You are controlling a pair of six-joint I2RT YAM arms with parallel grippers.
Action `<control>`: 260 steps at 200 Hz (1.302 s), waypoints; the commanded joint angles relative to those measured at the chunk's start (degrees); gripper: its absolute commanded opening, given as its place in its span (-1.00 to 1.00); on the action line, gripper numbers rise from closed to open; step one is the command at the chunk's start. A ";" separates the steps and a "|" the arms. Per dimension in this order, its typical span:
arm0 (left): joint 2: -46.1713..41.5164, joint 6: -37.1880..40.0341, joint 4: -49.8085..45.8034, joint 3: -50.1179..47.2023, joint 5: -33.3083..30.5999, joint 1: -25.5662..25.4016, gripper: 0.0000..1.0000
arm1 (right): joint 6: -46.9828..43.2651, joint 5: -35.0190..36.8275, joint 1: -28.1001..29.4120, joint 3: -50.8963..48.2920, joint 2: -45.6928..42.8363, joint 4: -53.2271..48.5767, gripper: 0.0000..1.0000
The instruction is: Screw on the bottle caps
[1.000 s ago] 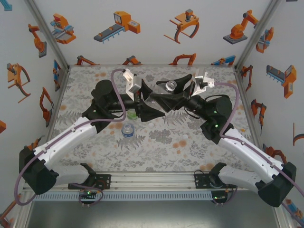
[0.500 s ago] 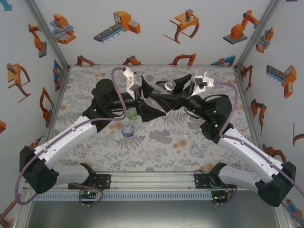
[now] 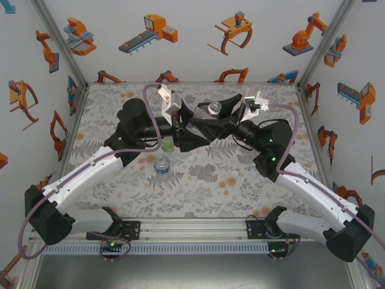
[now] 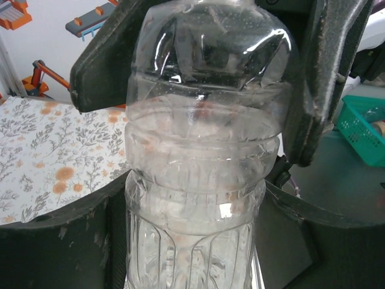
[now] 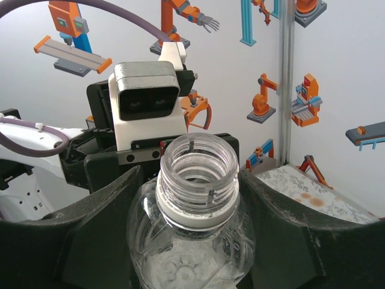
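A clear bottle (image 3: 215,109) with an open threaded neck (image 5: 195,165) is held up at the back middle of the table between both arms. My right gripper (image 5: 192,232) is shut on its shoulder, just under the white neck ring. Lower on the ribbed body (image 4: 192,198), my left gripper (image 4: 192,253) is shut with its fingers (image 4: 54,241) against both sides. A shorter bottle with a blue label (image 3: 161,165) stands uncapped on the mat near the left arm. A small white cap (image 3: 233,174) lies on the mat to the right of it.
A green item (image 3: 167,146) sits partly hidden under the left arm (image 3: 129,129). The floral mat (image 3: 198,192) is bounded by printed walls on three sides and the metal rail (image 3: 192,229) at the front.
My left wrist has turned a little around the held bottle and its fingers have closed slightly on it. The right arm, the standing bottle and the cap have not moved.
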 commanded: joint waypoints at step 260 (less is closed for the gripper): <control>-7.49 13.87 -26.09 2.04 7.50 17.75 -1.00 | -12.10 26.98 0.41 2.30 -11.56 -45.84 0.36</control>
